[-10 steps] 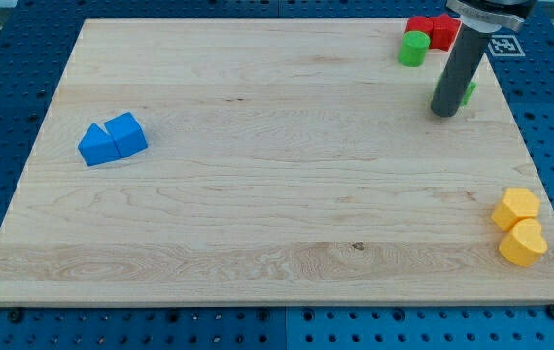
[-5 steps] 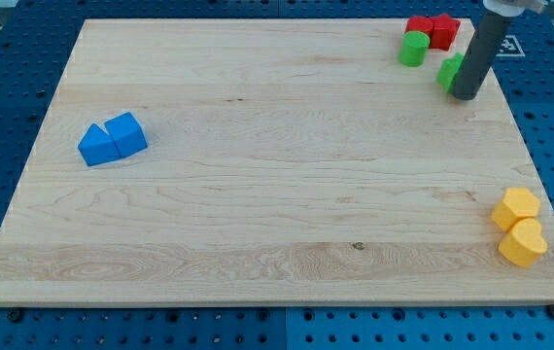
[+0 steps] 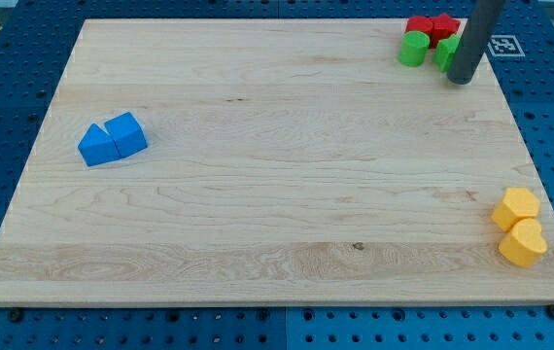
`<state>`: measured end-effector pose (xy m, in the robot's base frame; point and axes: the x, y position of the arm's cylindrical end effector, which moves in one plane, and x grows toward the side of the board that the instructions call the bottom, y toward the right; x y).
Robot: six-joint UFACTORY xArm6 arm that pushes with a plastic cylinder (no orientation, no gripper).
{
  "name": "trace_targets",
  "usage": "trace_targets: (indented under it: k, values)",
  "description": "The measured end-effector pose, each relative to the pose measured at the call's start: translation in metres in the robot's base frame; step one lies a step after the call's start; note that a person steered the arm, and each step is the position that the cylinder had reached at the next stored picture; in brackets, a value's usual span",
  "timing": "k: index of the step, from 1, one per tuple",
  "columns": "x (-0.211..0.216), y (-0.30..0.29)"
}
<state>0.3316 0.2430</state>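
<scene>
My tip rests on the board near the view's top right corner. It touches a green block whose right side is hidden behind the rod. Just to the left stands a green cylinder. Above them sit two red blocks: a red one at the left and a red star-like one at the right.
Two blue blocks lie side by side at the view's left. A yellow hexagonal block and a yellow heart-like block sit close together at the bottom right, near the wooden board's edge.
My tip has moved up and slightly right, pushing the green block up toward the green cylinder and the red blocks. The other blocks have not moved.
</scene>
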Motion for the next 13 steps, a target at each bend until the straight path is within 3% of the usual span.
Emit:
trace_targets:
  k: [3,8,13]
  values:
    - [0.042,0.002]
    - [0.117,0.069]
    - [0.22,0.091]
